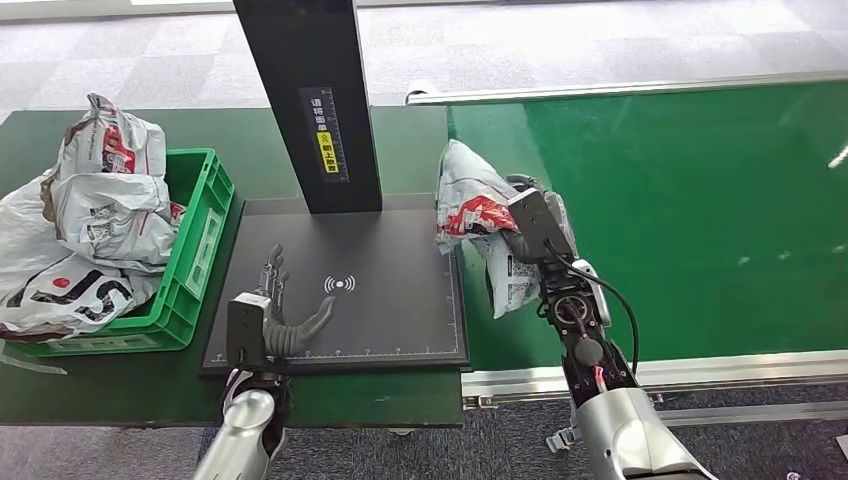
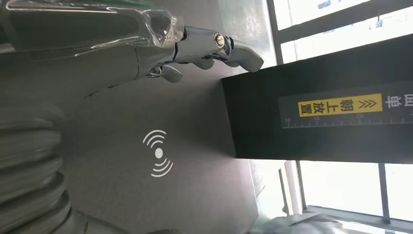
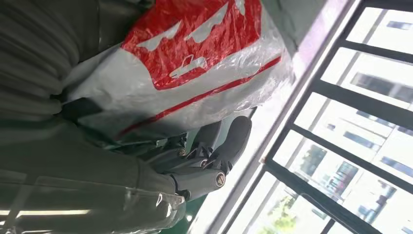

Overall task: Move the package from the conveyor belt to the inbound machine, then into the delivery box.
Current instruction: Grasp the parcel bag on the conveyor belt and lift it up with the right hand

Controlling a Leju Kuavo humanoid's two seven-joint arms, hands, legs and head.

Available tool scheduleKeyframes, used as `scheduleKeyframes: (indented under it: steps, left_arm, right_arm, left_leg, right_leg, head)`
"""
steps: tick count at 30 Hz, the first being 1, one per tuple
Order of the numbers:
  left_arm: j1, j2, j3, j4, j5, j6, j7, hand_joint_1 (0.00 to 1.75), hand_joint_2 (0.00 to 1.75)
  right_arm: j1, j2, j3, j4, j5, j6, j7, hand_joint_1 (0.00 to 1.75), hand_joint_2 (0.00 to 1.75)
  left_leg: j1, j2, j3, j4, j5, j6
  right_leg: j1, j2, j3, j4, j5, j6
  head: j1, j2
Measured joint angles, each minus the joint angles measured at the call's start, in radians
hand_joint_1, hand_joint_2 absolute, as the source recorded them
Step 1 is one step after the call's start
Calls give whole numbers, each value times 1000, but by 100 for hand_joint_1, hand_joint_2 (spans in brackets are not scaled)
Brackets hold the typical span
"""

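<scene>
A: Where is the package (image 1: 478, 215) now?

B: The right hand (image 1: 535, 235) holds it, raised over the belt (image 1: 700, 200) edge, just beside the right border of the machine pad (image 1: 400, 320). In the right wrist view the fingers (image 3: 229, 146) are curled under the bag and the thumb side presses from the other face, so the bag is gripped between them

A: How does the bag lie from the fingers?

B: It hangs across them. One end with the red print stands up past the fingers toward the pad, the other end with the label droops down on the wrist side. So the long axis is about upright, a little tilted

A: And the pad from the fingers?

B: To their left, near. The scan mark (image 1: 340, 285) is in the middle of the pad, further the same way. I judge the next move is a short carry to the left, then lay the bag flat

A: The left hand (image 1: 275, 315)?

B: It rests over the near left corner of the pad, fingers (image 2: 219, 46) spread wide, holding nothing. It is nearer to the crate (image 1: 195, 240), so I think it may take the bag after the scan
</scene>
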Motion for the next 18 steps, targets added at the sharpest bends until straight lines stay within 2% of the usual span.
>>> scheduleKeyframes:
  steps: [14, 18]
  left_arm:
    - [-6, 3, 0, 4, 12, 6, -16, 0, 175]
    - [-12, 1, 5, 8, 42, 99, -82, 0, 175]
  right_arm:
    - [34, 9, -13, -109, -70, -32, -49, 175, 175]
    - [48, 9, -12, -138, -95, -36, -64, 175, 175]
  left_leg:
    - [0, -1, 0, 0, 0, 0]
    - [0, 0, 0, 0, 0, 0]
  right_leg:
    - [0, 0, 1, 0, 0, 0]
    - [0, 0, 1, 0, 0, 0]
  head:
    - [0, 0]
    - [0, 0]
